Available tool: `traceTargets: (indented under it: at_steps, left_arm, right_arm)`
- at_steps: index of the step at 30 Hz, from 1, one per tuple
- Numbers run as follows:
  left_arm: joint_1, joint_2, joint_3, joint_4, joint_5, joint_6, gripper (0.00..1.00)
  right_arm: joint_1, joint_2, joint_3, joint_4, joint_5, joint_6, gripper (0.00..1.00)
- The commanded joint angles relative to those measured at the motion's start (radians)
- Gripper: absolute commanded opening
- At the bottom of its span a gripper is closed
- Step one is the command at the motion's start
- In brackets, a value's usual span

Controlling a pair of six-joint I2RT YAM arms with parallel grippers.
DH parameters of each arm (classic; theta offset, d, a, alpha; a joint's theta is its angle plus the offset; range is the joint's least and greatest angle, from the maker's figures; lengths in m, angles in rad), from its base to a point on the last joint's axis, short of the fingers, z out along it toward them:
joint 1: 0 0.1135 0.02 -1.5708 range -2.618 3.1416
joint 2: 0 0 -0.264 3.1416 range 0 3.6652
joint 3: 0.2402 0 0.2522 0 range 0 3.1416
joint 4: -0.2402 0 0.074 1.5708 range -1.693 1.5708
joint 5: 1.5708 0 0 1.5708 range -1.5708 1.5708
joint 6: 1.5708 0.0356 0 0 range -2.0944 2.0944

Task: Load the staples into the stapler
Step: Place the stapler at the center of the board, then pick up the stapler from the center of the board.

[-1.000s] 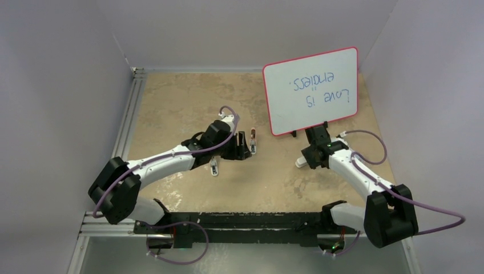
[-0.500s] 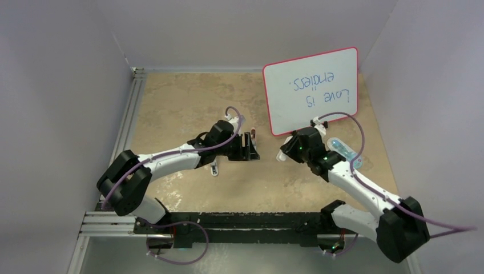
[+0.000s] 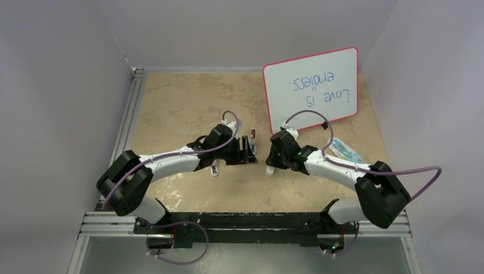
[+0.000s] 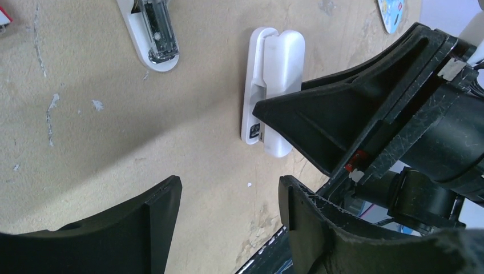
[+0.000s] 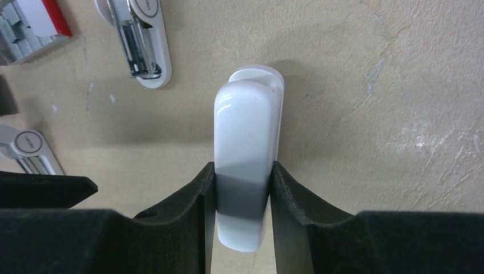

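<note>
Arms reach in from both sides toward the middle of the tan desk (image 3: 171, 108), and a red-rimmed whiteboard (image 3: 311, 91) stands at the back right. From above, the left hand (image 3: 251, 153) and the right hand (image 3: 273, 163) sit near each other. The white stapler (image 3: 269, 170) pokes out below the right hand, and a blue packet (image 3: 345, 150) lies further right. In the left wrist view, the left hand's fingers (image 4: 162, 200) are spread apart with only bare desk between them. Beyond them lies the white stapler (image 4: 273, 85), with the right hand's black finger across its near end, and an open stapler (image 4: 154, 34) lies further off. In the right wrist view, the right hand's fingers (image 5: 188, 200) are clamped on the white stapler's sides, and it lies lengthwise on the desk. The staples (image 5: 17, 35) are grey strips in a red-and-white box (image 5: 44, 14) in the far left corner, just beside the open stapler and well apart from the held one. A third stapler (image 5: 25, 149) shows at the left edge.
</note>
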Motion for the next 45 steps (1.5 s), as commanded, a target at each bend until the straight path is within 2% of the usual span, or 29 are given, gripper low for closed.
traceTargets:
  at_steps: [1, 5, 10, 13, 26, 34, 35, 36, 38, 41, 45]
  left_arm:
    - [0.002, -0.022, -0.007, 0.044, -0.012, -0.032, 0.63]
    - [0.002, -0.023, -0.006, 0.019, -0.050, -0.042, 0.63]
    - [0.002, -0.033, -0.012, 0.012, -0.068, -0.045, 0.63]
    - [0.002, -0.036, -0.013, 0.010, -0.068, -0.045, 0.63]
    - [0.002, -0.025, -0.040, 0.072, -0.015, -0.054, 0.62]
    - [0.001, -0.002, -0.040, 0.099, 0.004, -0.057, 0.52]
    - [0.001, 0.002, -0.041, 0.105, 0.007, -0.056, 0.48]
    - [0.001, 0.007, -0.041, 0.110, 0.016, -0.056, 0.44]
    - [0.001, 0.021, -0.039, 0.120, 0.031, -0.059, 0.41]
    - [0.001, 0.044, -0.031, 0.128, 0.063, -0.065, 0.40]
    - [-0.004, 0.080, -0.038, 0.189, 0.113, -0.079, 0.40]
  right_arm:
    - [0.006, 0.003, 0.044, 0.013, 0.051, -0.062, 0.27]
    - [0.008, 0.021, 0.060, 0.002, 0.057, -0.105, 0.34]
    - [0.008, 0.074, 0.081, -0.021, 0.048, -0.158, 0.52]
    - [0.008, 0.074, 0.079, -0.036, 0.061, -0.160, 0.58]
    - [0.025, -0.022, 0.030, -0.049, -0.016, -0.074, 0.60]
    - [0.036, 0.006, 0.001, -0.066, -0.013, -0.001, 0.44]
    - [0.036, 0.009, -0.002, -0.066, -0.014, 0.000, 0.43]
    - [0.036, 0.011, -0.003, -0.066, -0.015, 0.000, 0.40]
    - [0.037, 0.013, 0.001, -0.077, -0.017, 0.011, 0.25]
    - [0.037, -0.020, -0.007, -0.067, -0.046, 0.029, 0.12]
    - [0.035, -0.054, 0.012, -0.087, -0.123, 0.041, 0.08]
